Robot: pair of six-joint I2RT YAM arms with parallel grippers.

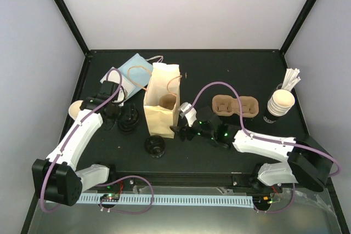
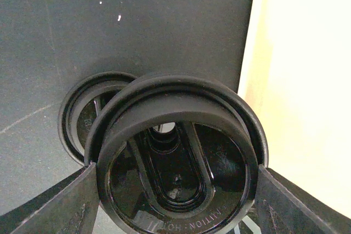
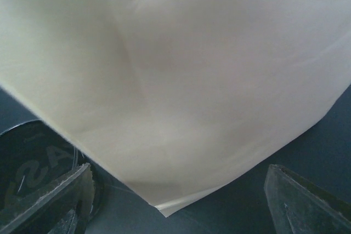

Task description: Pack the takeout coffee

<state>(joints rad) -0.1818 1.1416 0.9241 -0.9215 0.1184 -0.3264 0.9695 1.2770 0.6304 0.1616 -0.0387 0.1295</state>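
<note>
The takeout coffee (image 1: 74,109) stood at the left edge, partly hidden by the left arm (image 1: 82,130). The left gripper (image 2: 175,169) pinched one black lid (image 2: 175,108) above a second lid (image 2: 82,113). The right gripper (image 3: 176,168), spread, straddled the paper bag (image 1: 162,94) at its corner.

White-shelled left arm (image 1: 82,130) and right arm (image 1: 269,145), with black joints and bases. A purple cable (image 1: 211,86) loops along each. Right gripper (image 1: 178,131) fingers (image 3: 38,204) dark grey, scuffed pale.
</note>
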